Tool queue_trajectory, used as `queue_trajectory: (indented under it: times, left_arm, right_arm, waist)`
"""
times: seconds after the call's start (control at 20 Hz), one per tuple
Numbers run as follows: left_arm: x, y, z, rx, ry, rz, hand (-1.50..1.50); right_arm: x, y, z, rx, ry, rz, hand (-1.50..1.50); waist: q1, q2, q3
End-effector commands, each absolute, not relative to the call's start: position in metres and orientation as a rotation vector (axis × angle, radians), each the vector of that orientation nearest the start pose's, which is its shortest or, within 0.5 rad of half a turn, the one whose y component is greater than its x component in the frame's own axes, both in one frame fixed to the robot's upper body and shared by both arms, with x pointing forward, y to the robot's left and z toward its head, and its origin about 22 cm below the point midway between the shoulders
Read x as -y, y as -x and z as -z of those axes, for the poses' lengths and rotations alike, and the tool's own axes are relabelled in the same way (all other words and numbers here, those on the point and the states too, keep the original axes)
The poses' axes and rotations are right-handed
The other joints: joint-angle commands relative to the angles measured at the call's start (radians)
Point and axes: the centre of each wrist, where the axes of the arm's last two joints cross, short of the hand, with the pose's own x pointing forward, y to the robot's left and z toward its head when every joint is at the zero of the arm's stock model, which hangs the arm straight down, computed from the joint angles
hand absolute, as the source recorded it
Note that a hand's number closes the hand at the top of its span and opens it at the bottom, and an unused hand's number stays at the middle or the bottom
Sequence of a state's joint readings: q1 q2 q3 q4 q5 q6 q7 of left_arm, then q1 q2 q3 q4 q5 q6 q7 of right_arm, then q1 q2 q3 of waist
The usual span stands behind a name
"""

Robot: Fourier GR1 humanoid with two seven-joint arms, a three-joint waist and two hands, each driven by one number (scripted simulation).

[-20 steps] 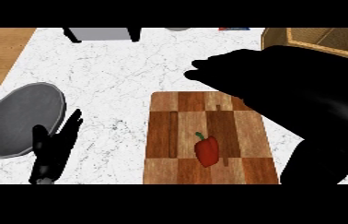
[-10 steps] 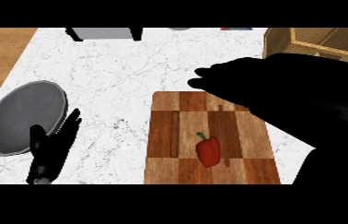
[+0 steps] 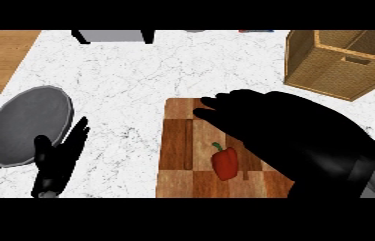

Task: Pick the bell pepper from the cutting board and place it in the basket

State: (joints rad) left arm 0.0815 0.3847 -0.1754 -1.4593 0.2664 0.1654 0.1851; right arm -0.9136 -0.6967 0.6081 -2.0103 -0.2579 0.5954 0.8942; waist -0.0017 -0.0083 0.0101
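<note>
Since half a second ago the right hand point(image 3: 253, 113) has come down and leftward over the board point(image 3: 176, 150), its fingers now lying fairly straight and holding nothing, so far as its dark shape lets me tell. One pepper point(image 3: 225, 163) lies on the board just below and left of that hand, apart from it. One basket point(image 3: 330, 61) stands well above the hand. The left hand point(image 3: 62, 155) rests open beside one plate point(image 3: 33, 123).

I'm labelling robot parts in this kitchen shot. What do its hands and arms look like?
Both hands are plain black, with slim fingers and a thumb. The left hand ends in a pale grey wrist at the lower edge. The right hand and its arm show as one dark bulky shape. No cables or markings are visible.
</note>
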Motion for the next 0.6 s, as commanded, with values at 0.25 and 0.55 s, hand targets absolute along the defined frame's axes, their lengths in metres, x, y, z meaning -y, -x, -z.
queue_trajectory:
  times: [0.25, 0.55]
  left_arm:
    - [-0.302, -0.211, 0.04, 1.022, -0.154, 0.025, 0.0]
    - [-0.287, -0.203, 0.057, 1.024, -0.153, 0.04, 0.0]
  right_arm:
    - [0.121, -0.231, -0.214, 1.188, 0.439, -1.814, -1.5]
    - [0.115, -0.244, -0.169, 1.186, 0.415, -1.831, -1.5]
  waist:
    - [-0.004, 0.008, -0.01]
    - [0.006, 0.013, -0.01]
